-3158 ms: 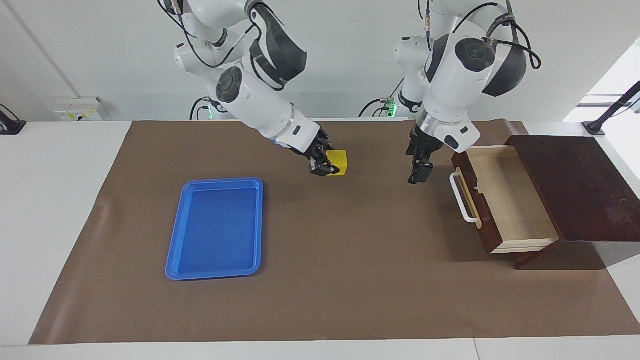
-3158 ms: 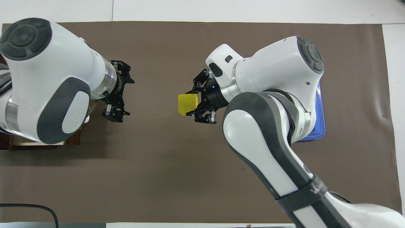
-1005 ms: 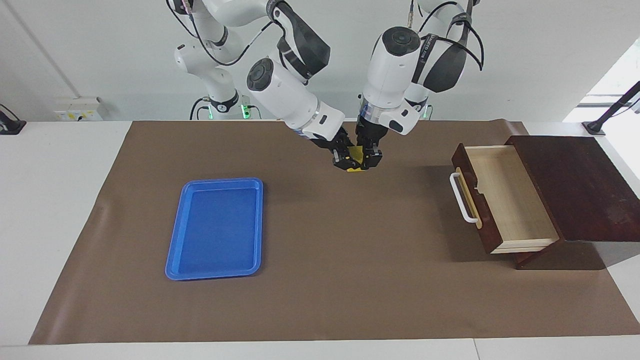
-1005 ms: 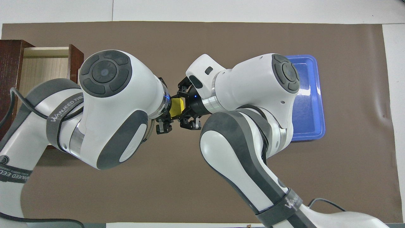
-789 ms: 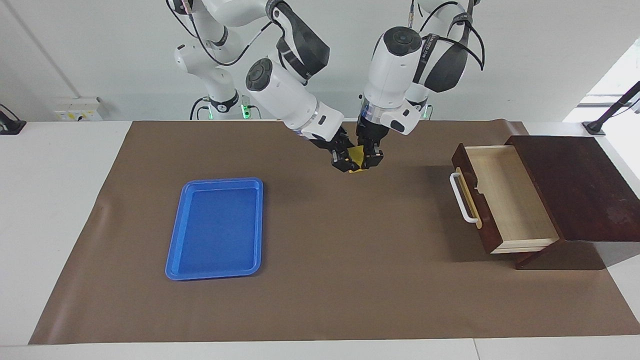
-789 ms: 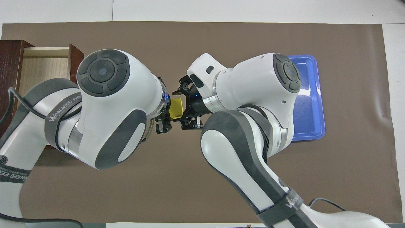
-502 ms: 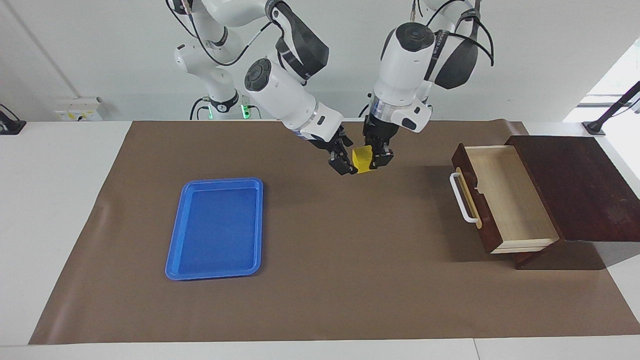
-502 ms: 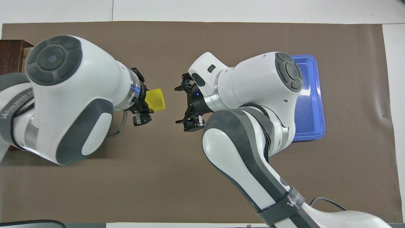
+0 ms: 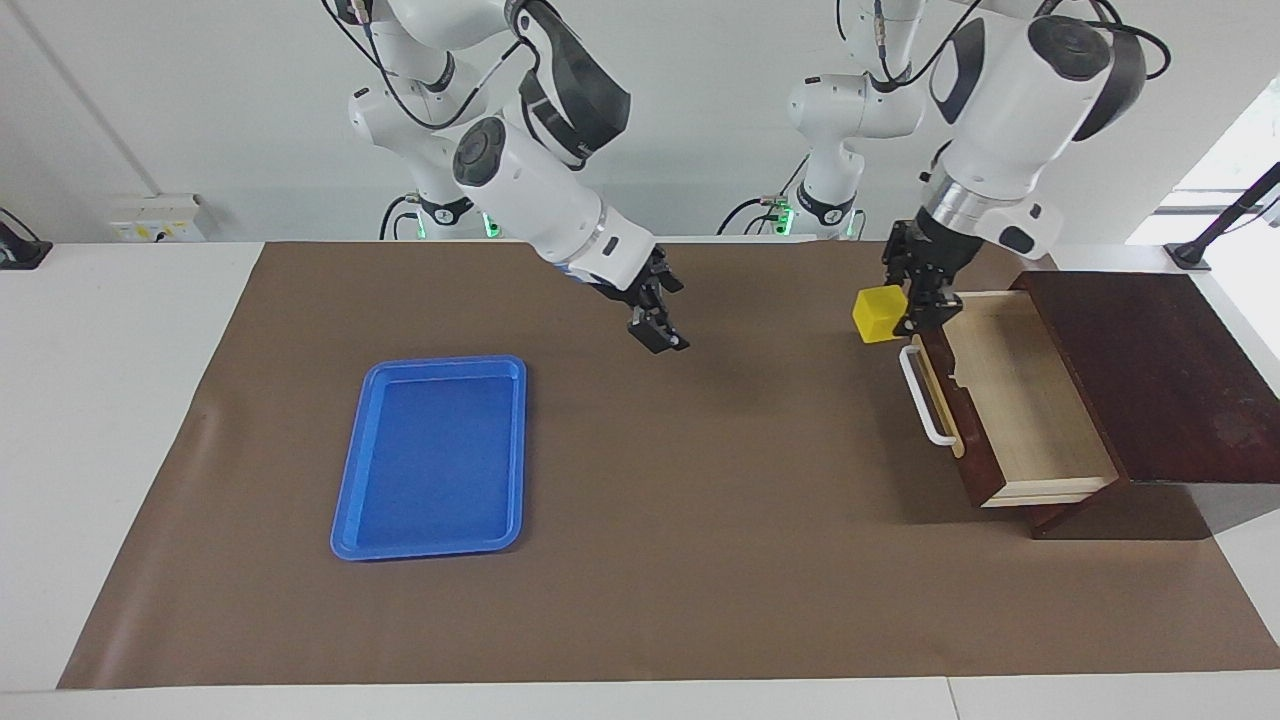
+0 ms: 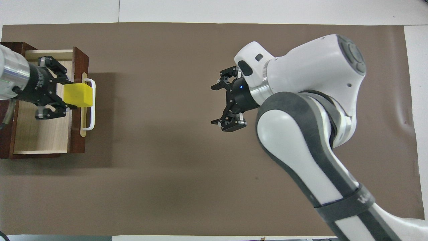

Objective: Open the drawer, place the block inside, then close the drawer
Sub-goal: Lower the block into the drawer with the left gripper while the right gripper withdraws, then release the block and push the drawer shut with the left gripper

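The left claw (image 9: 905, 305) grips the block (image 9: 878, 314), a yellow cube, up in the air over the white handle and front edge of the drawer (image 9: 1020, 395). The drawer stands pulled out of its dark cabinet (image 9: 1150, 370), its pale interior bare. The right claw (image 9: 655, 320) hangs spread apart over the brown mat in mid-bench. The blue tray (image 9: 435, 455), farther out, holds nothing.

White wall (image 9: 200, 100) with a socket box (image 9: 155, 218) — bright opening, perhaps a window (image 9: 1225, 170) — white table (image 9: 100, 400).
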{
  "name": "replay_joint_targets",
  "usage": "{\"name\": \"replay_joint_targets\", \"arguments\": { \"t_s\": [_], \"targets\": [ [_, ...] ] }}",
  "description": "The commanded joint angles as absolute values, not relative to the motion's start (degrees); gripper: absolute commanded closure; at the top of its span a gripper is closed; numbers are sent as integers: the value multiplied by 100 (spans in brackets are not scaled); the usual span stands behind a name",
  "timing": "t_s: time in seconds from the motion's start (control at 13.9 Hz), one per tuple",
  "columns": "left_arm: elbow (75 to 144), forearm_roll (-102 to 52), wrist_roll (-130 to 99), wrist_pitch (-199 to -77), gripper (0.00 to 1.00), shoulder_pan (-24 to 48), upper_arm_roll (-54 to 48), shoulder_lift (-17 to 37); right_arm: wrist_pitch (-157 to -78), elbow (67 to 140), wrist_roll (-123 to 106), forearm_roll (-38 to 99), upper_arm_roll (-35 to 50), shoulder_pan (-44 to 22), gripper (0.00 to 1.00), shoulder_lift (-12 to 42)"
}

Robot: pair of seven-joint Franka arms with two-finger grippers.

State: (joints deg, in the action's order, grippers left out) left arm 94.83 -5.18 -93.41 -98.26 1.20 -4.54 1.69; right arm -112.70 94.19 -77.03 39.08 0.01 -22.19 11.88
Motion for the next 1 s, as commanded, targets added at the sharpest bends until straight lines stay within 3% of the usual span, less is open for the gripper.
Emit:
{"name": "replay_joint_targets", "arguments": {
  "t_s": [0.0,0.43,0.57,0.93],
  "targets": [
    [9571,-800,-8221,-10036,100,-657,-527,175,-10594,9466,-7436,3693,35,-1497,0,985],
    [9904,-782,-7278,-10766,100,-1160,-501,677,-10204,9439,-6182,2032,26,-634,0,405],
    [10509,-765,-7277,-11108,100,-1151,-501,493,-9854,9431,-5331,1750,-9,-415,0,229],
    [11267,-756,-7269,-11399,100,-1151,-501,150,-9309,9334,-3792,776,-44,-88,0,-52]
  ]
}}
